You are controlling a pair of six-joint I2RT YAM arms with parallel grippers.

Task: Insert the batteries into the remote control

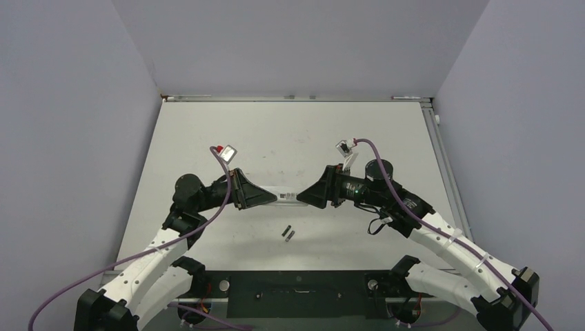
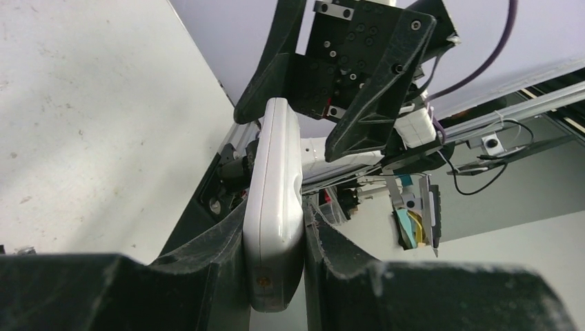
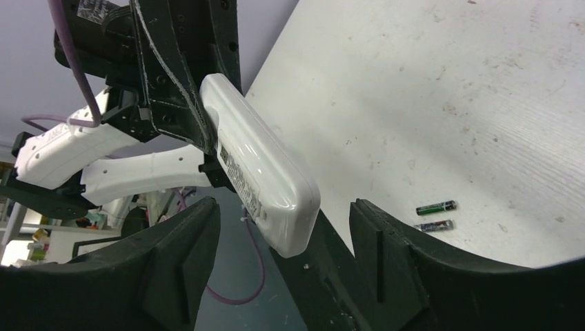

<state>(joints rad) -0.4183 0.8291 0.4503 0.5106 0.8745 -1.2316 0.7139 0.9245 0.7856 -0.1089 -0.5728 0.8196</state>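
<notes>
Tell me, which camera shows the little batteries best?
The right wrist view. There the batteries lie side by side on the table, big enough to see green on one. The top view shows them only as two tiny dark specks. The left wrist view shows just their tips.

Table (image 1: 276,131): I see a white top with small dark scuffs, centre of frame.
Walls (image 1: 69,138): pale lilac, left, right and top.
</notes>
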